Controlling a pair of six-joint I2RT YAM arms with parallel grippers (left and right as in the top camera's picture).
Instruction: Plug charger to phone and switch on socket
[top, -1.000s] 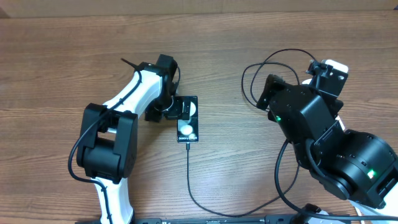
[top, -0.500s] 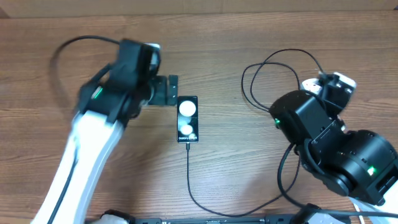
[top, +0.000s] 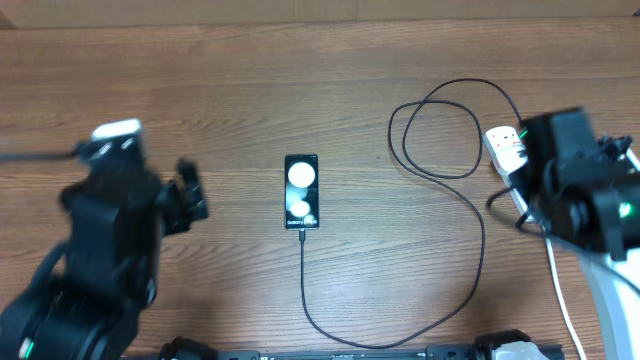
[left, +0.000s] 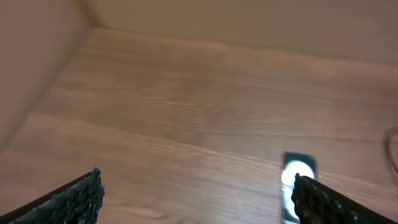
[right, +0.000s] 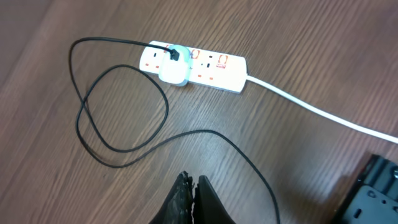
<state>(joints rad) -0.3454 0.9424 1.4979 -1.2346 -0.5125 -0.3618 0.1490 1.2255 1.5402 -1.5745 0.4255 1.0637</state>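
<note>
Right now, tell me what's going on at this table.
Nothing is being held. The phone lies mid-table, screen lit, charger cable plugged into its near end. The cable runs to a white charger plug in the power strip. The left pincer hangs open, apart from the phone; the right pincer is shut and empty, near the power strip. Whether the strip is switched on, I cannot tell.

Table (top: 200, 80): mid-brown, streaked wood grain. Phone (top: 302, 190): black frame, dark screen with two white discs and a thin line of white text. Charger cable (top: 302, 265): black. Charger plug (right: 175, 70): white. Socket strip (right: 208, 65): white with red-orange switches; its lead (right: 311, 109) is white. Left gripper (left: 199, 199): fingers (left: 78, 200) black, knurled texture.
</note>
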